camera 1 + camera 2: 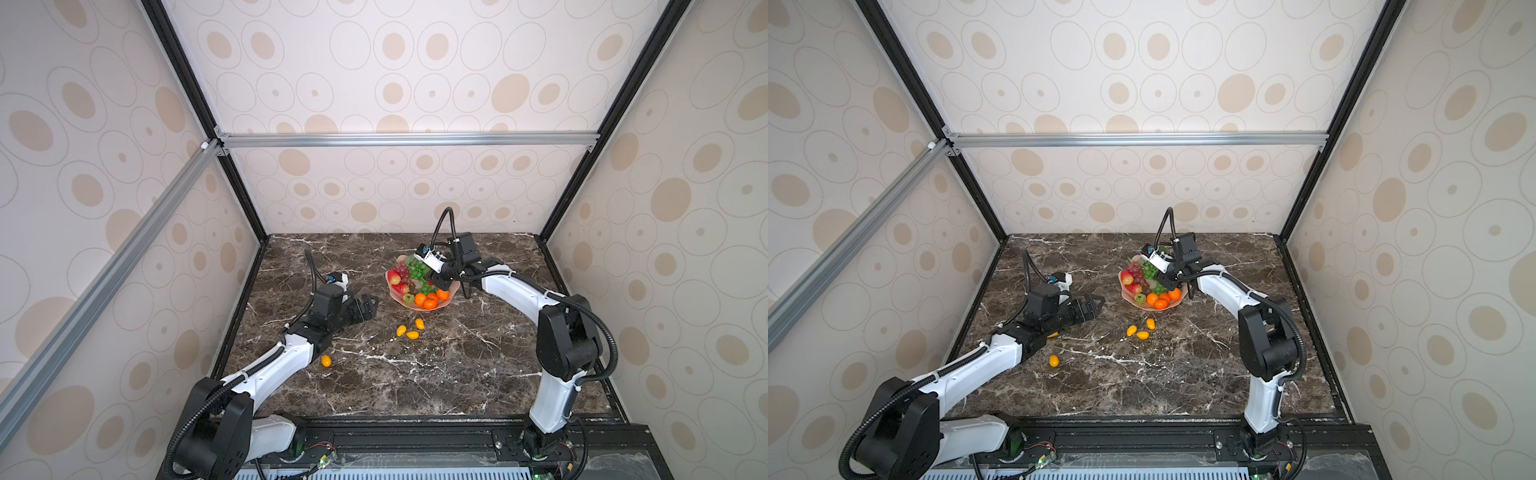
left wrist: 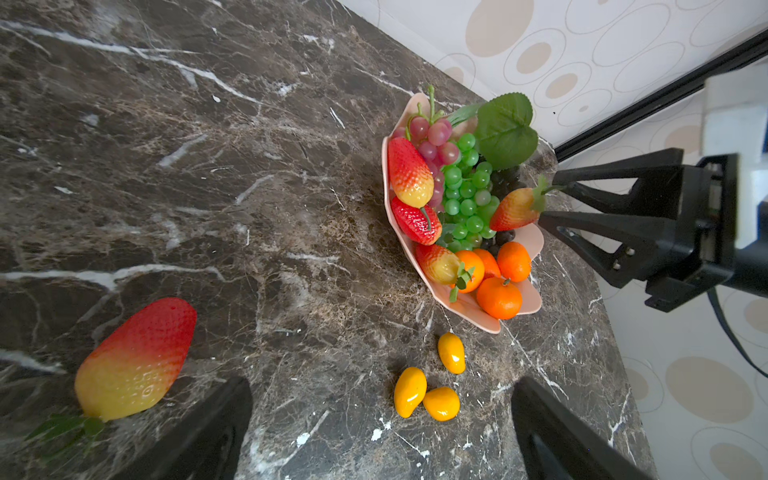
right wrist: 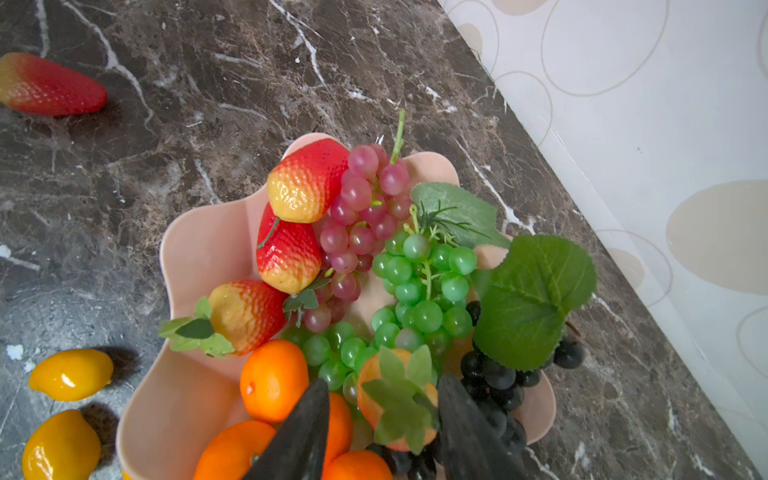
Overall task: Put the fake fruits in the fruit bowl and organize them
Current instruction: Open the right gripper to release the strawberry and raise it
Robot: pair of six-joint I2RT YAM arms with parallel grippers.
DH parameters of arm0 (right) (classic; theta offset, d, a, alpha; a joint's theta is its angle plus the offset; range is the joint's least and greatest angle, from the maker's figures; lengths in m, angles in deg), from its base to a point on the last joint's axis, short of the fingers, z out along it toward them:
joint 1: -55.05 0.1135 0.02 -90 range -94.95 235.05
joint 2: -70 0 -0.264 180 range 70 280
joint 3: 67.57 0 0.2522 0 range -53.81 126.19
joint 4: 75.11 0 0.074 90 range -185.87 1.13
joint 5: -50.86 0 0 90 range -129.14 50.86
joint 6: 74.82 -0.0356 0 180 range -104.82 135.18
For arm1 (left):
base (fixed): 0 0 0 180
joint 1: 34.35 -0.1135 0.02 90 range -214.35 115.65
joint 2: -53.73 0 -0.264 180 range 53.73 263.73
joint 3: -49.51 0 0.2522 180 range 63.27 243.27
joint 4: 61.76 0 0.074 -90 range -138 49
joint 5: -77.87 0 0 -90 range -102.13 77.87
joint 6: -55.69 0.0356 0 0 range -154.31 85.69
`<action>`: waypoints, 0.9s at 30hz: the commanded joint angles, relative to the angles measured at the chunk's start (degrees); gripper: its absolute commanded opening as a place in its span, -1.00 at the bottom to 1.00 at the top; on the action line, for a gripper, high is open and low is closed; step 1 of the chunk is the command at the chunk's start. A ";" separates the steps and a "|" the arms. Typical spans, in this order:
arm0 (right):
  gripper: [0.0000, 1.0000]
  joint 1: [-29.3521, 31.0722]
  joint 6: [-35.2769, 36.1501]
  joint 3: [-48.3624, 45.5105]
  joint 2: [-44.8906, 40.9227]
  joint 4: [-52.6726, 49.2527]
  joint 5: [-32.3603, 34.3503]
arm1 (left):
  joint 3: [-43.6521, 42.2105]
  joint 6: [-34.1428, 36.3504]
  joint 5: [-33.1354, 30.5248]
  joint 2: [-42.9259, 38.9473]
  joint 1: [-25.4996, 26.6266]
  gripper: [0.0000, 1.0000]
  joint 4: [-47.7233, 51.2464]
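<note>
Most fake fruits [image 3: 291,253] already lie in the fruit bowl [image 3: 195,266], near the centre in both top views: strawberries, tangerines, three grape bunches. Left out: at least four yellow ovals [image 1: 412,335] below the bowl and one loose strawberry [image 2: 137,357]. Right gripper [image 2: 547,203] stands narrowly parted astride another strawberry [image 2: 515,210] over the bowl; gripped or released, we cannot tell. Left gripper [image 1: 368,306] gapes wide, empty. Tabletop [image 1: 415,382]: dark veined marble. Walls [image 1: 415,62]: beige ovals, metal-framed.

Pink fruit bowl [image 3: 199,257] heaped with fruits [image 3: 419,286], yellow ovals [image 2: 409,390] beside
</note>
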 commanded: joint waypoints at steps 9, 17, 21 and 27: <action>-0.82 2.76 -1.92 4.97 3.39 -1.01 -3.54 | 0.61 0.73 -0.62 -1.78 -0.27 0.97 0.53; -0.90 3.05 -4.00 5.71 3.82 -1.20 -3.11 | 0.21 1.11 -0.60 -2.25 -0.38 0.96 0.53; -0.77 3.01 -4.57 4.66 3.16 -1.63 -2.41 | 1.30 2.64 -0.91 -1.70 -0.31 0.96 1.97; -0.59 6.98 -5.72 1.58 0.73 0.79 -3.69 | 2.24 3.59 -7.82 -4.04 -1.15 0.97 8.50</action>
